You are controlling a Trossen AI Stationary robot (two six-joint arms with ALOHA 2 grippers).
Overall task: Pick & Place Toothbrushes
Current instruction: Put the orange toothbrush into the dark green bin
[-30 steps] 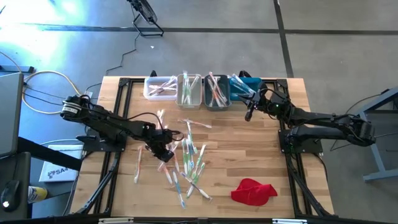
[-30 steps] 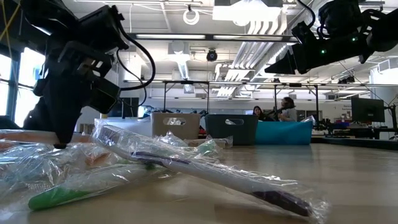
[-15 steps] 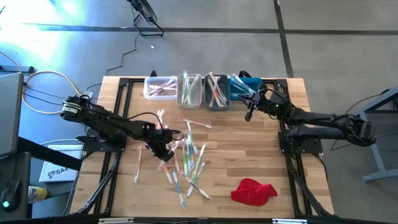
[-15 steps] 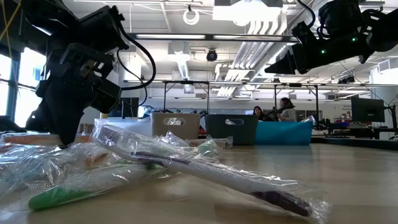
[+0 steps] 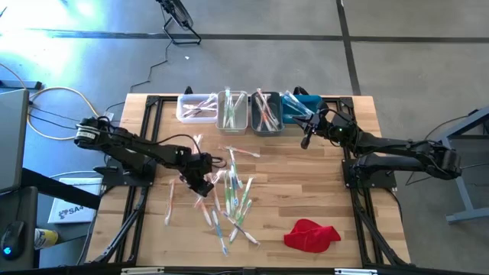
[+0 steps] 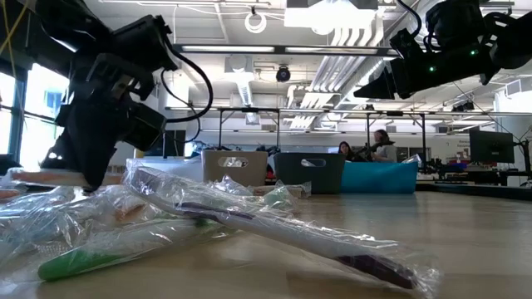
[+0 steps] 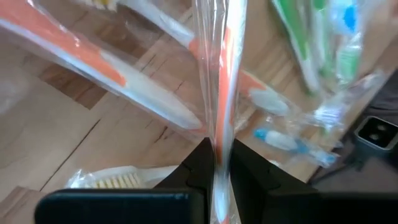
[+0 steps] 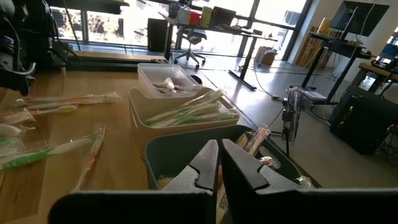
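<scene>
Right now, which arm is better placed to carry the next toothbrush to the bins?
Left. Its tool is shut on an orange toothbrush, over the loose pile. The right tool hangs beside the blue bin, holding nothing.

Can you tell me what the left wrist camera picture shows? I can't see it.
The left gripper has its jaws shut on an orange toothbrush in a clear wrapper. Below it on the wooden table lie more wrapped toothbrushes, orange, green and blue.
</scene>
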